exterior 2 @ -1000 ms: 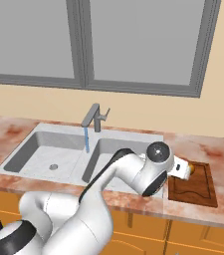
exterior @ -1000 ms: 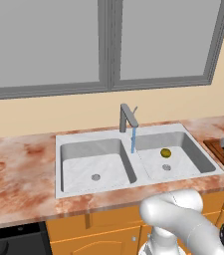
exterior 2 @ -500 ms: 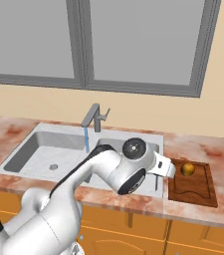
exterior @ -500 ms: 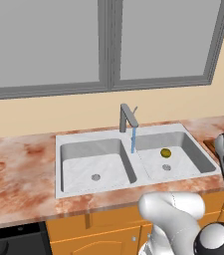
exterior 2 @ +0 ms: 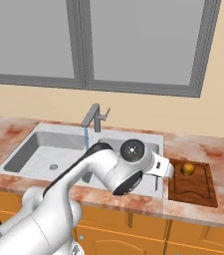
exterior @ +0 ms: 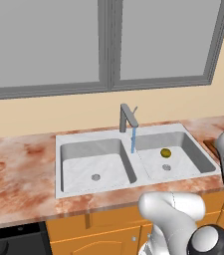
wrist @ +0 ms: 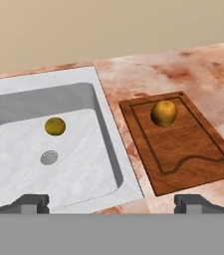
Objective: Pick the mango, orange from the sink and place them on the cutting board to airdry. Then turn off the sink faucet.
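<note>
Hand view: the claw hangs empty above the counter, its two dark fingertips spread wide.
Just ahead of the claw and to its right, the cutting board lies flat on the counter beside the sink. One rounded yellow-orange fruit sits on the board's far end, well apart from the claw. Ahead and to the claw's left, in the sink basin, a second rounded yellow fruit rests just beyond the drain; which of the two is the mango and which the orange cannot be told. In the left base view, farther off, the sink faucet pours a thin blue stream.
</note>
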